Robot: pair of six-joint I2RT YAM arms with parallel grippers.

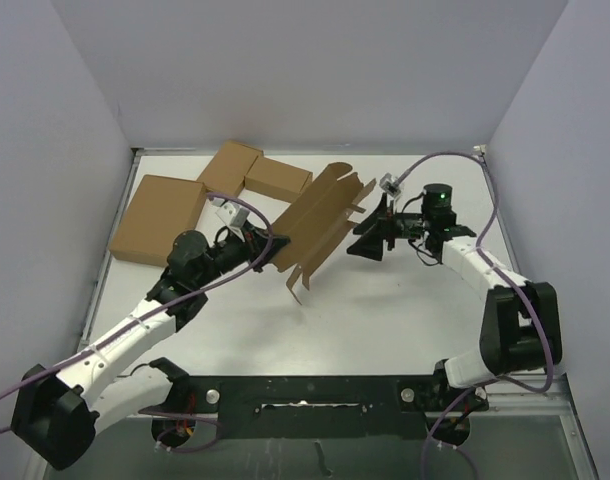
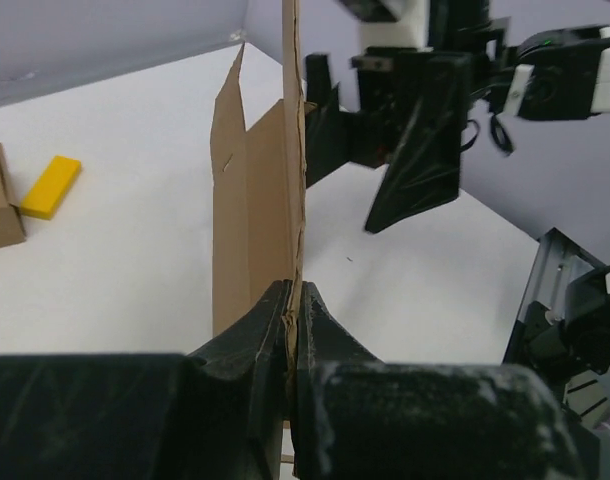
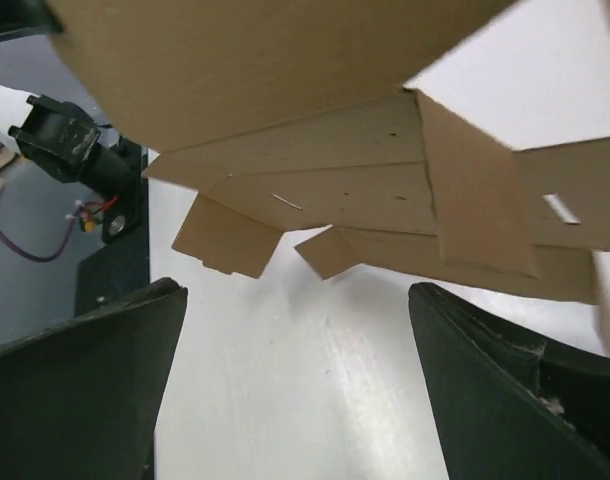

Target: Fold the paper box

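The paper box [image 1: 322,222] is a flat brown sheet with cut flaps, held in the air over the middle of the tabletop [image 1: 365,320]. Its long side runs from near left to far right. The left gripper [image 1: 272,254] pinches its left edge, and the right gripper [image 1: 373,232] is spread wide beside its right end.

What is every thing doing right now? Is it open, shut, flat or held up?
Notched brown cardboard paper box: not folded yet, held up on edge.
Left gripper: shut on the paper box's edge.
Right gripper: open, holding nothing.
Large flat squarish brown carton: lying flat on the table.
Pair of small brown cartons: lying down, touching at a corner.
Small yellow block: lying flat.
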